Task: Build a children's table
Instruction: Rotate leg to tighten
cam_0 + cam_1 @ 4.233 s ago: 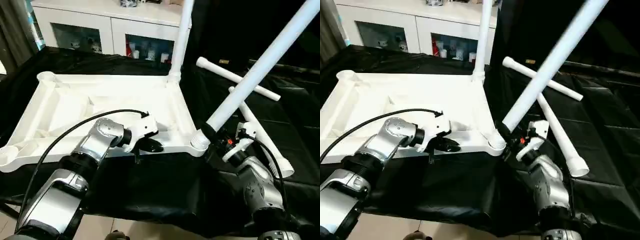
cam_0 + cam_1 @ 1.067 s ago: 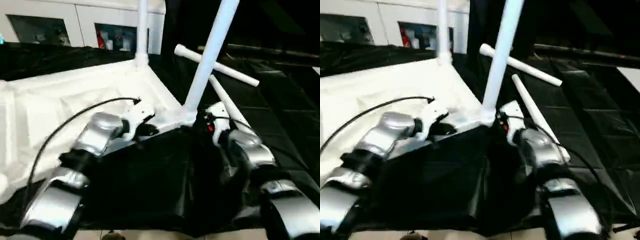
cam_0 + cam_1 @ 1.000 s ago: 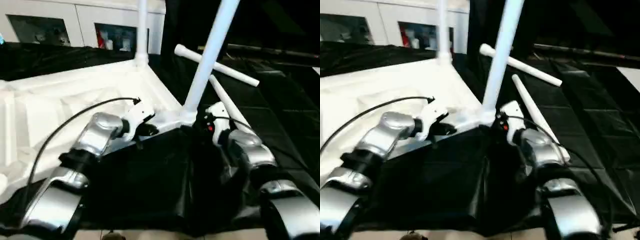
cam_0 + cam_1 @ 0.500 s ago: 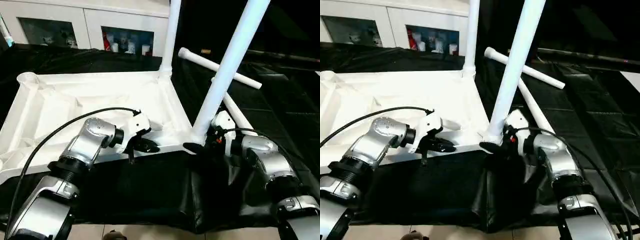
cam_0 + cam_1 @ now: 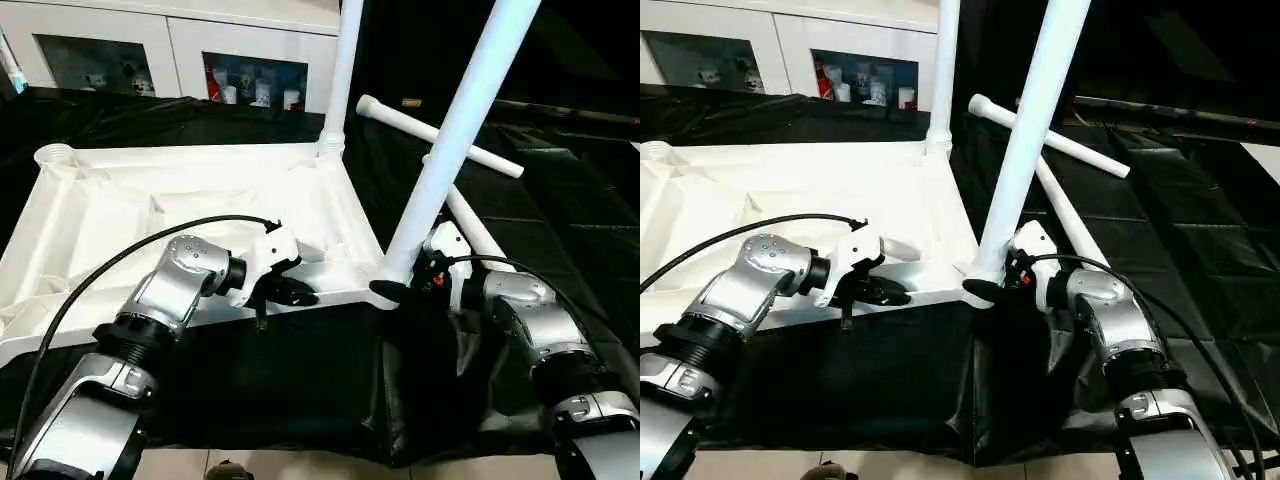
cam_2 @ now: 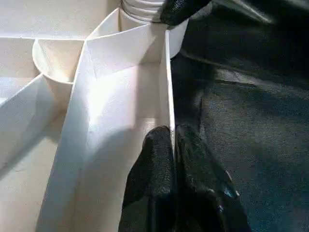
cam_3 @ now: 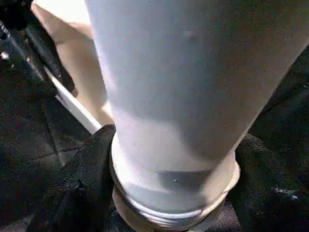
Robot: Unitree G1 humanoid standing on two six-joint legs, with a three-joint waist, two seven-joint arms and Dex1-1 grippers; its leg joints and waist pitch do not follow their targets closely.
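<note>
1. White plastic fills the left half of the left eye view: the tabletop (image 5: 190, 215) lies upside down on a black cloth (image 5: 300, 370), ribbed underside up.
2. One leg (image 5: 340, 75) stands upright in the socket at the tabletop's far right corner, upper centre of the frame. A second leg (image 5: 450, 140) rises at a slant from the near right corner socket, in the middle of the frame.
3. Two more spare legs (image 5: 440, 135) lie at an angle to each other on the cloth in the upper right, behind the slanted one.
4. The left gripper (image 6: 173, 145) has its fingers pinched together on the thin near rim of the tabletop, seen plainly in the left wrist view, pinning the piece down.
5. The right gripper (image 5: 985, 290) sits at the base of the slanted leg, right of centre. The right wrist view shows dark fingers (image 7: 84, 179) either side of the leg's ringed foot, around it; whether they press on it I cannot tell.
6. Judged from this, the step in hand is seating the second leg in its socket: it leans and looks not fully home.
7. The next move likely calls for a firm hold low on the leg, straightening it to vertical and pushing or twisting it down while the left gripper keeps the tabletop from sliding.
8. Two sockets on the left side, one at the upper left (image 5: 55, 157), wait empty.
</note>
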